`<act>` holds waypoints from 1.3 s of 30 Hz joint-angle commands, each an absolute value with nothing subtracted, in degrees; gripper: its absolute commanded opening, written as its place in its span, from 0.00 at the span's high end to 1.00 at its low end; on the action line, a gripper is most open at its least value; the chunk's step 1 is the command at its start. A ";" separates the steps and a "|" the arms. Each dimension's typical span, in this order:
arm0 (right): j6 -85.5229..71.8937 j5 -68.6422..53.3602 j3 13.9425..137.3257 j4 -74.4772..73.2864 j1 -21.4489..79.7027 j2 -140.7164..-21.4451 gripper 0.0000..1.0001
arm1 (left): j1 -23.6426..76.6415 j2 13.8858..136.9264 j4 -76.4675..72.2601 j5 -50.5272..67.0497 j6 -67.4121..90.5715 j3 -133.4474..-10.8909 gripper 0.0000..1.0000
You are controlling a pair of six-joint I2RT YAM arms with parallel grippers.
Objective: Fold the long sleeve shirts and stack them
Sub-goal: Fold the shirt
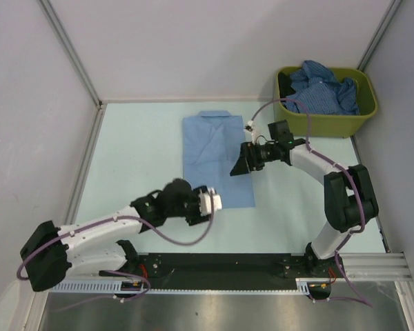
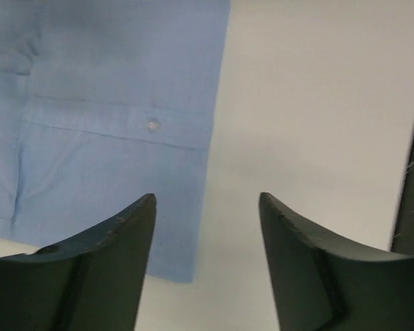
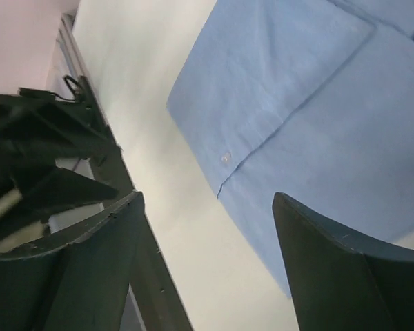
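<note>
Pale bench (image 1: 138,158) holds one light blue shirt (image 1: 217,155), folded; darker shirts (image 1: 324,89) fill the olive bin (image 1: 328,124) (most work remains, I judge). I see left end effector (image 2: 207,200) and right end effector (image 3: 208,196) gaping, empty.

Even, diffuse light from above fills the top view — the pale surface (image 1: 138,152) reads bright, with only soft, faint shadows beneath the arms (image 1: 96,231). A dull glare streaks the metal strip (image 1: 214,314) at the near edge. In both wrist views the dark fingers (image 2: 90,276) loom soft-edged and underexposed, while the light blue shirt (image 2: 110,103) beyond stays fairly sharp — the right wrist view's left side is smeared.
</note>
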State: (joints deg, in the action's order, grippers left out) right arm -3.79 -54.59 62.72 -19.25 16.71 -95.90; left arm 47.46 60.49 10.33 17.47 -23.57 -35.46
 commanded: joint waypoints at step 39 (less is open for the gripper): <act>5.88 -50.10 83.66 -21.26 24.35 -110.65 0.32 | 75.66 65.40 10.87 -9.77 -35.36 -27.68 1.00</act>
State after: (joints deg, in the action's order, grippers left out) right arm 2.09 -48.71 78.30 -19.09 25.02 -114.21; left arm 71.94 70.65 -3.62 -17.21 -42.72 -22.92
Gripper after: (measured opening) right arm 0.683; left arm 0.006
